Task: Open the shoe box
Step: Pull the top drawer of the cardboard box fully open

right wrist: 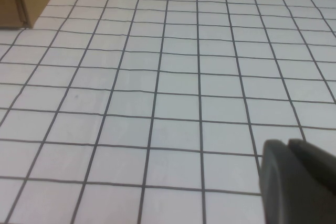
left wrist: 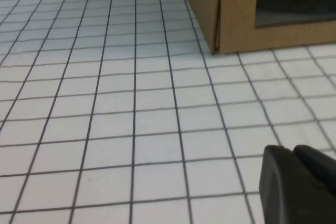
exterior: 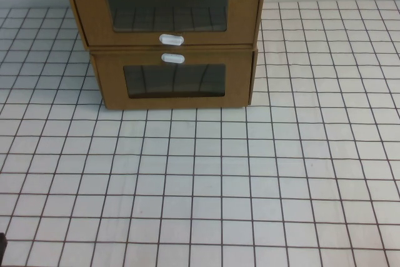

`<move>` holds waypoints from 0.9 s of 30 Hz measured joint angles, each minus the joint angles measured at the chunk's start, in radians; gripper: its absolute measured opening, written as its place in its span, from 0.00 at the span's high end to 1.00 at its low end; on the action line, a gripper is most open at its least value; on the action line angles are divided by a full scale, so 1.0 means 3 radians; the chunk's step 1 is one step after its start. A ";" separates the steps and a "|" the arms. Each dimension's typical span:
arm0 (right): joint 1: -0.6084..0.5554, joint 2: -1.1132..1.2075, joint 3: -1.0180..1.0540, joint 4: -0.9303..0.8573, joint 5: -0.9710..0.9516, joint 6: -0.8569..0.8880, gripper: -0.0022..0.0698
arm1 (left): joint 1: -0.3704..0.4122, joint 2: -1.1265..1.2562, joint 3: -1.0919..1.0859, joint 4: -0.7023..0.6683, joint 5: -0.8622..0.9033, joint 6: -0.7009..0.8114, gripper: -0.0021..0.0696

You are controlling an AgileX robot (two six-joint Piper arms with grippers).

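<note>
step: approach not yet started | shoe box [exterior: 174, 79] sat closed at far side, under second box [exterior: 165, 7] | my right gripper [right wrist: 287, 148] hung closed, empty, well short; left gripper [left wrist: 293, 153] likewise | next needed: reaching white handle [exterior: 173, 59], pulling

White table [exterior: 250, 186] ruled with dark grid lines; lower cardboard shoe box [exterior: 175, 79] resting directly on it, far side.

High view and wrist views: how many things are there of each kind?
Brown cardboard shoe boxes with dark windows: 2, upper box and lower box, stacked.
White oval handles: 2, upper handle, lower handle.
Black grippers: 2, left gripper and right gripper, both shut, over the gridded table.
Total: 6
</note>
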 joint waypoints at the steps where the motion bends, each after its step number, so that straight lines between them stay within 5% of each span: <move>1: 0.0000 0.0000 0.0000 0.0000 0.0000 0.0000 0.99 | 0.0000 0.0000 0.0000 -0.0102 -0.0065 0.0000 0.97; 11: 0.0000 0.0000 0.0000 0.0000 0.0000 0.0000 0.99 | 0.0000 0.0000 0.0000 -0.1733 -0.0804 -0.0149 0.97; 18: 0.0000 0.0000 0.0000 0.0000 0.0000 0.0000 0.99 | 0.0000 0.0000 -0.0038 -0.2058 -0.0896 -0.0164 0.97; 27: 0.0000 0.0000 0.0000 0.0000 0.0000 0.0000 0.99 | 0.0000 0.1142 -0.1417 -0.1618 0.0521 0.0146 0.97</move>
